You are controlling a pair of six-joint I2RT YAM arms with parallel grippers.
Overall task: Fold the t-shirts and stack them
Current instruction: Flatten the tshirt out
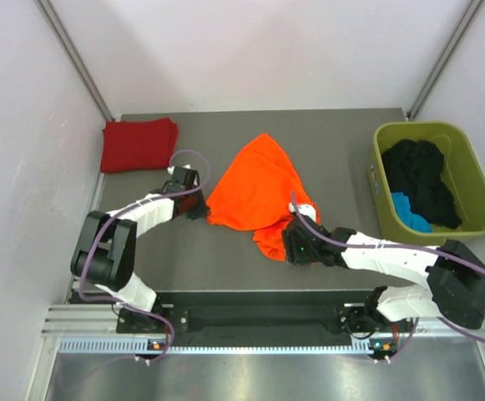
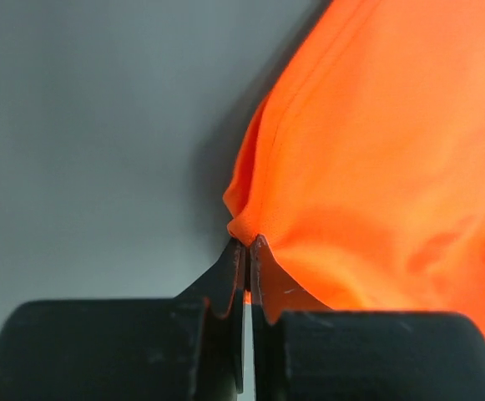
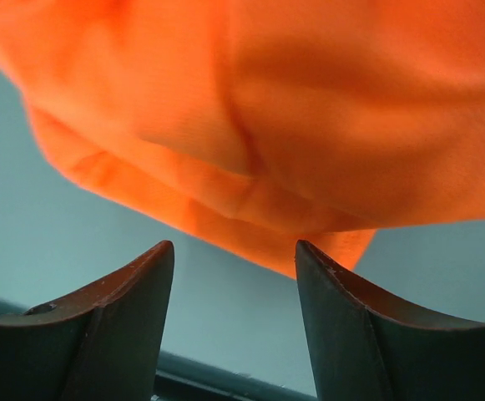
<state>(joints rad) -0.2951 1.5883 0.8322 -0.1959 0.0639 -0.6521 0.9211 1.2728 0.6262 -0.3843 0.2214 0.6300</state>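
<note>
The bright orange t-shirt [image 1: 257, 190] lies crumpled on the grey table, at its middle. My left gripper [image 1: 199, 209] is shut on the shirt's left edge [image 2: 250, 219], its jaws pinched tight on a fold of orange fabric. My right gripper [image 1: 289, 248] is open at the shirt's lower right corner; a hanging fold of the orange shirt [image 3: 259, 125] sits just beyond the parted fingertips [image 3: 163, 255], not between them. The dark red t-shirt [image 1: 138, 144] lies folded at the table's back left corner.
An olive-green tub [image 1: 434, 180] stands at the right edge, holding black and blue clothes. White walls close in the table on the left, back and right. The arms' bases sit on a rail [image 1: 250, 322] at the near edge.
</note>
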